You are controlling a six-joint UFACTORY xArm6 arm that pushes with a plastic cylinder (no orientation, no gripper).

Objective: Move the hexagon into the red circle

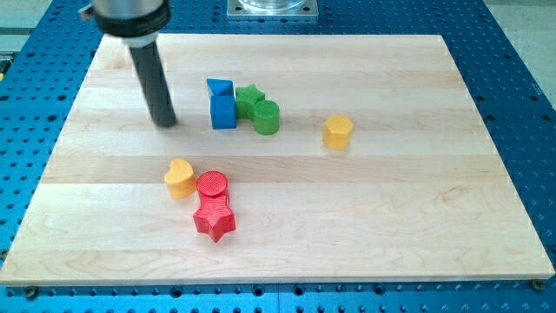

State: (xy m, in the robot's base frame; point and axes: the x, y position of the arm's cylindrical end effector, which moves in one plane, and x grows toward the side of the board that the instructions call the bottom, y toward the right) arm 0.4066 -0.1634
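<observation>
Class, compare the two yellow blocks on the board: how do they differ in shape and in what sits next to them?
The yellow hexagon has flat sides, while the yellow heart has two rounded lobes. The yellow hexagon stands alone toward the view's right; the yellow heart sits at the view's lower left, right against the red circle. My tip is nearer the yellow heart's side than the yellow hexagon. Both are yellow and rest on the wooden board.

Yellow hexagon [338, 132], red circle [212, 184]
</observation>
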